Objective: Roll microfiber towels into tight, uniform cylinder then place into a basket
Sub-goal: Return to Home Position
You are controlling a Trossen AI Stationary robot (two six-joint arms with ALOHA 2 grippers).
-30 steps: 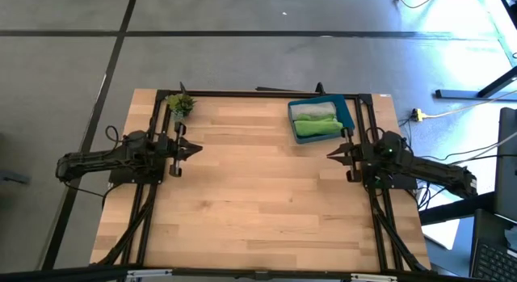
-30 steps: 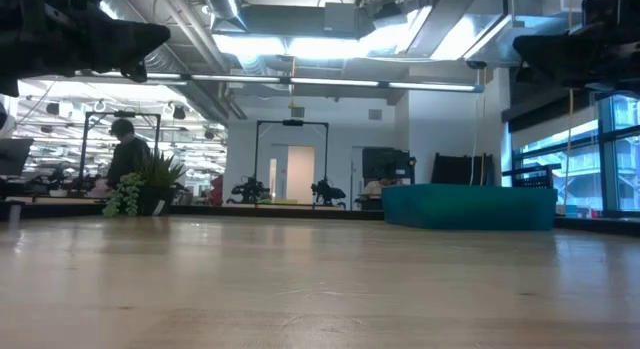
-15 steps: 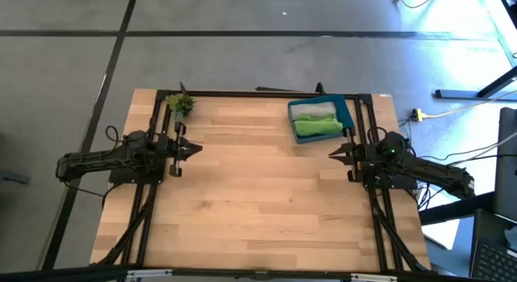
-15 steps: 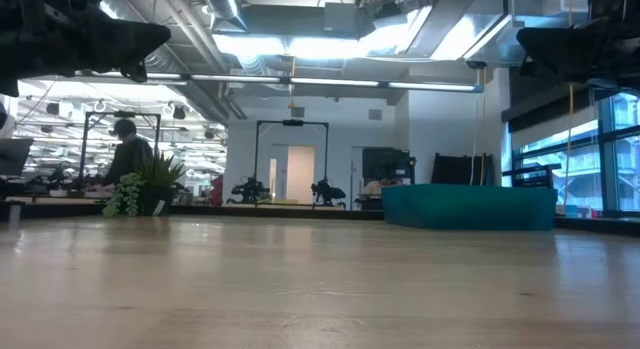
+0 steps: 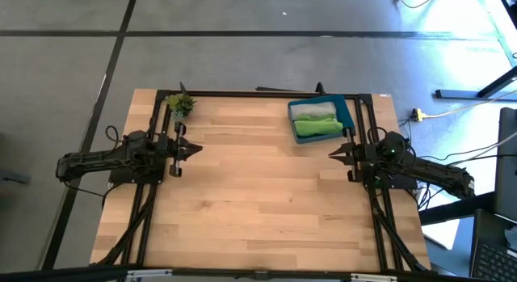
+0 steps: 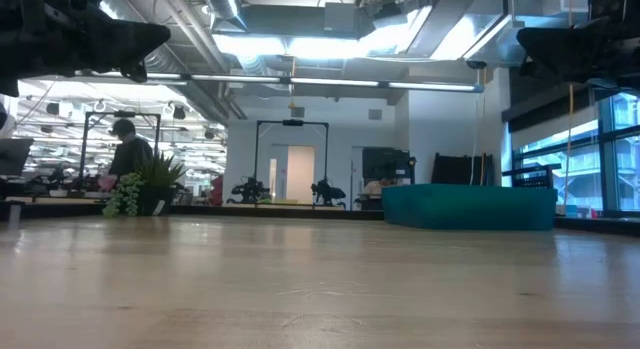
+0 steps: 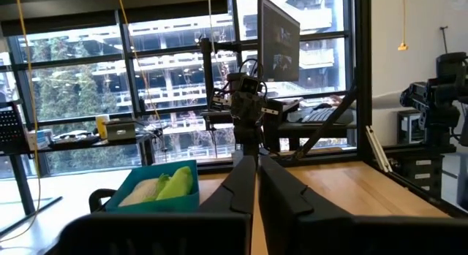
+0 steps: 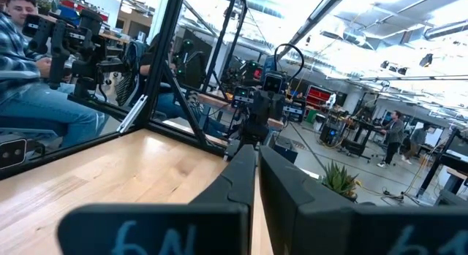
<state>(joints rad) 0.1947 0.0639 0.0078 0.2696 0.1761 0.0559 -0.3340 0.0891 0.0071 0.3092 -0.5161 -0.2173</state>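
The dark-blue basket [image 5: 349,112] stands at the table's far right. Two rolled microfiber towels lie in it side by side: the light grey one [image 5: 313,111] on the far side, the lime green one [image 5: 317,128] on the near side. In the left wrist view the basket [image 7: 150,199] shows both rolls, green [image 7: 178,183] and grey [image 7: 141,190]. My left gripper [image 5: 196,150] hovers shut at the table's left edge, pointing toward the middle. My right gripper [image 5: 331,153] hovers shut at the right edge, just near of the basket. Both are above the table and hold nothing.
A small potted plant [image 5: 180,104] stands at the far left corner, beyond my left gripper. Bare wooden tabletop [image 5: 258,193] stretches between the arms. A black frame [image 5: 258,94] runs along the far edge and both sides. People sit beyond the table [image 8: 29,72].
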